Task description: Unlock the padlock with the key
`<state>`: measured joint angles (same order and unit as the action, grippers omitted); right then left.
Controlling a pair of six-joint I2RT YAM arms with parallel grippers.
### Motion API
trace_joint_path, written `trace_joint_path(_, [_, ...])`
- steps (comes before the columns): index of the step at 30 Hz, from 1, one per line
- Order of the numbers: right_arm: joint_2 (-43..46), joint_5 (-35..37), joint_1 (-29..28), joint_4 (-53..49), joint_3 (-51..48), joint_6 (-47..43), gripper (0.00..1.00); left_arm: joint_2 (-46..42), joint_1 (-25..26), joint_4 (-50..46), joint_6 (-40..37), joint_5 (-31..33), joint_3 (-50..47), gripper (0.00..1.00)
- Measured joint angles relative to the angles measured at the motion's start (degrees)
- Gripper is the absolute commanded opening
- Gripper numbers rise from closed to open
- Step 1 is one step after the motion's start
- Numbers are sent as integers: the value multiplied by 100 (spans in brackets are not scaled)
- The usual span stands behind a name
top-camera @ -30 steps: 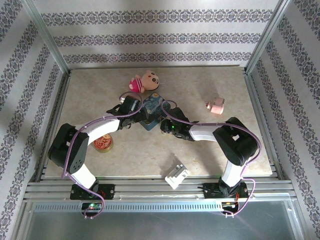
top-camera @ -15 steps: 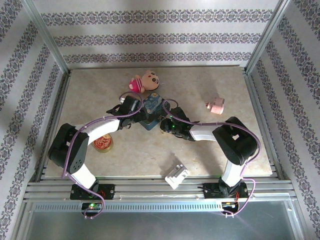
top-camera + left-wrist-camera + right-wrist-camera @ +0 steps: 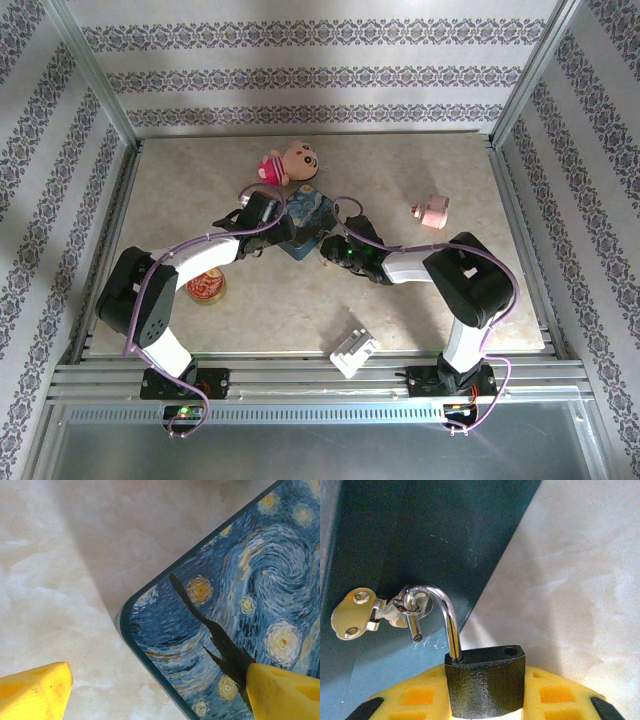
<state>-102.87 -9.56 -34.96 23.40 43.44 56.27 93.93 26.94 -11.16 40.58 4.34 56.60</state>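
Observation:
The padlock (image 3: 485, 680) has a dark textured body, and my right gripper (image 3: 485, 700) is shut on it between yellow fingers (image 3: 415, 695). Its silvery shackle (image 3: 437, 605) stands open, the free end out of the body and hooked through a small ring on the hasp (image 3: 355, 612) of the blue painted tin (image 3: 395, 530). The key is out of view. My left gripper (image 3: 155, 700) is open, its yellow fingertips (image 3: 35, 690) straddling a corner of the tin's lid (image 3: 235, 595). From above, both grippers meet at the tin (image 3: 305, 222).
A pink doll (image 3: 288, 163) lies behind the tin. A pink toy piece (image 3: 432, 211) sits at the right. A round red can (image 3: 206, 287) stands by the left arm, and a white plastic block (image 3: 354, 350) lies near the table's front edge.
The right wrist has shifted slightly back and to the right beside the tin. The left arm holds still.

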Motion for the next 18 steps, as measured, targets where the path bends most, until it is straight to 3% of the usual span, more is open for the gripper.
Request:
trace_joint_path(10, [-66, -22, 26, 503, -173, 245, 0, 0, 0, 114, 17, -72, -46, 79])
trace_joint_path(18, [-118, -37, 37, 905, -313, 407, 0, 0, 0, 160, 20, -98, -59, 78])
